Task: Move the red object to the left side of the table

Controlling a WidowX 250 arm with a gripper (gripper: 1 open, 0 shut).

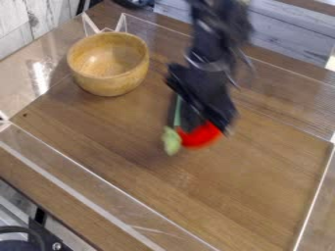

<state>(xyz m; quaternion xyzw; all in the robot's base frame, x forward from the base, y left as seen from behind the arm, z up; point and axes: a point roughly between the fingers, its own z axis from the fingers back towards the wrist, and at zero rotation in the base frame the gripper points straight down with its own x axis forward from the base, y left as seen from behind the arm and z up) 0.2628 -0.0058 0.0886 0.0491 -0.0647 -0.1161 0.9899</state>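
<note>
Black jointed arm (pixel 217 34), boxy wrist (pixel 197 80), dark fingers (pixel 207 110).

The red object (pixel 201 136), a small round toy fruit, is gripped from above by the closed gripper (pixel 199 125) near the middle of the table (pixel 92 157). Its pale green leafy end (pixel 171 142) is turned toward the left edge. The arm is blurred. A wooden bowl (pixel 108 63) is set near the far left corner, well apart from the fruit.

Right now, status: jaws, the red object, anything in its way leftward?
Jaws shut on the red object, near centre; picture blurred. The wooden bowl lies left, toward the back; table in front of it bare.
</note>
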